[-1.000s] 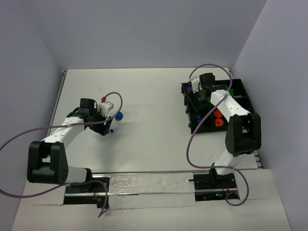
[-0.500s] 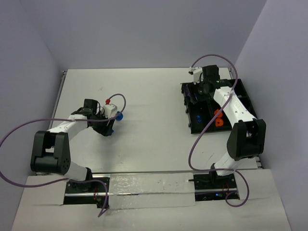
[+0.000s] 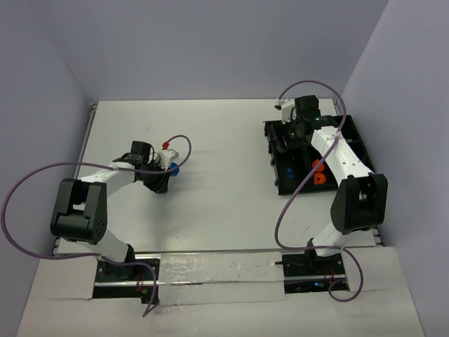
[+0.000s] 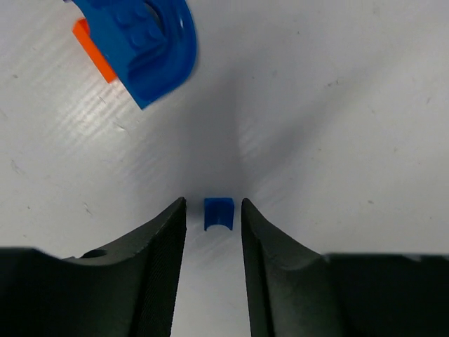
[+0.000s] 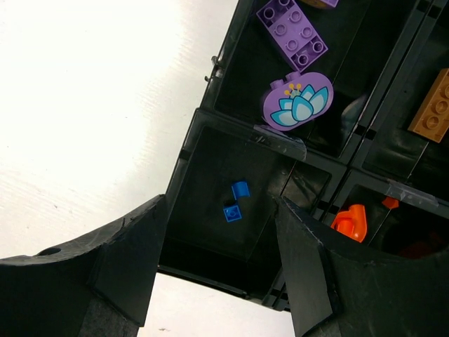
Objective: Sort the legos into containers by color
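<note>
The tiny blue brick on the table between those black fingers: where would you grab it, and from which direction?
I'd pinch its two straight side faces, coming down from above. The tiny blue brick lies flat on the table, sides parallel to the fingers of the open left gripper flanking it. The big blue curved piece lies apart, so nothing crowds it.

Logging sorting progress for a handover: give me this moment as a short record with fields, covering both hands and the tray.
left hand: open, jaws either side of small blue brick on the table
near it: blue curved piece with orange piece at its edge
right hand: open, empty, above tray
tray: two blue pieces in one compartment; purple brick and purple flower piece in the next
</note>
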`<state>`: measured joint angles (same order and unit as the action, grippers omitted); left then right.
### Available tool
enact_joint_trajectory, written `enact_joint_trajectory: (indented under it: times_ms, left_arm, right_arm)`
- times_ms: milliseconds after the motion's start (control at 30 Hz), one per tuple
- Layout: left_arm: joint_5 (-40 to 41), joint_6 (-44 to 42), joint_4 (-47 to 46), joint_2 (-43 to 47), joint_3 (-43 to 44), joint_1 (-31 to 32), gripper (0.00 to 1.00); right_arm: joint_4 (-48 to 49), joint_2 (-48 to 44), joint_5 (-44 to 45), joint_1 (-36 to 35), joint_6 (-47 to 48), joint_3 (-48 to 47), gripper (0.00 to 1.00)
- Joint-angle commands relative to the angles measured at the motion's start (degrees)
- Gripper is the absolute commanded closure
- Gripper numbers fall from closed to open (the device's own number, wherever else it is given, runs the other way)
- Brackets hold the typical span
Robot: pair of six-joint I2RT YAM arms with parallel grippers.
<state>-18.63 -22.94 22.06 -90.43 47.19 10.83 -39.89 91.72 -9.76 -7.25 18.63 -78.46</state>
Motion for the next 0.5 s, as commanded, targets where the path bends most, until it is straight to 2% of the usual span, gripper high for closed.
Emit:
enact_joint_trajectory:
  times_ms: [0, 100, 267, 400, 467]
  left_arm:
    - [1.36, -0.28, -1.39, -2.03, 0.44, 0.39, 0.63]
    - [1.68, -1.59, -0.16, -1.43, 0.38, 0.42, 0.68]
    - [2.45, -3.43, 1.61, 0.53, -0.25, 0.42, 0.66]
    - [2.32, -2.88, 4.16, 0.83, 0.54, 0.51, 0.51]
    - [2.46, -2.05, 4.53, 0.87, 0.67, 0.6, 0.47]
  right_arm:
    - [-0.19, -2.43, -0.7, -0.4, -0.44, -2.32, 0.3]
    - [-0.24, -2.25, -0.7, -0.4, -0.22, -2.37, 0.3]
    - [-0.02, -2.25, -0.79, -0.4, -0.27, -1.96, 0.3]
    - [0.08, -2.07, -1.18, -0.49, -0.62, -1.83, 0.3]
    - [0.16, -2.07, -1.18, -0.54, -0.62, -1.79, 0.3]
